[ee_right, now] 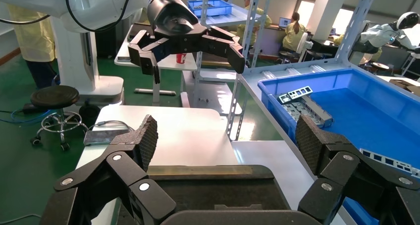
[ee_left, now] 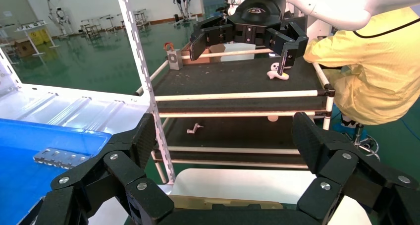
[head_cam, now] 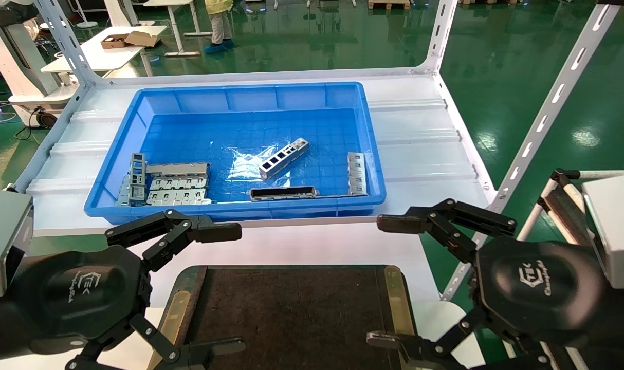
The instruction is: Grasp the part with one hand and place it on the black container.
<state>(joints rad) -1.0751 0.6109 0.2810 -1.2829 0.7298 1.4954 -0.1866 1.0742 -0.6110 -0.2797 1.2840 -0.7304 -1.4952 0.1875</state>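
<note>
The part [head_cam: 283,157], a slim silver-grey bar with a row of rectangular cutouts, lies tilted in the middle of the blue bin [head_cam: 137,110]. The black container [head_cam: 291,308], a flat dark tray with brass-coloured side strips, lies at the front between my two hands; it also shows in the right wrist view [ee_right: 208,185]. My left gripper [head_cam: 224,290] is open and empty over the tray's left edge, as the left wrist view [ee_left: 225,140] also shows. My right gripper [head_cam: 386,281] is open and empty over the tray's right edge, as the right wrist view [ee_right: 228,140] also shows.
In the bin, a dark hollow channel bar [head_cam: 283,193] lies near the front wall. A flat silver strip [head_cam: 356,173] lies by the right wall. Wider grey brackets [head_cam: 178,182] are stacked at the left. White slotted shelf posts [head_cam: 548,108] stand at the right.
</note>
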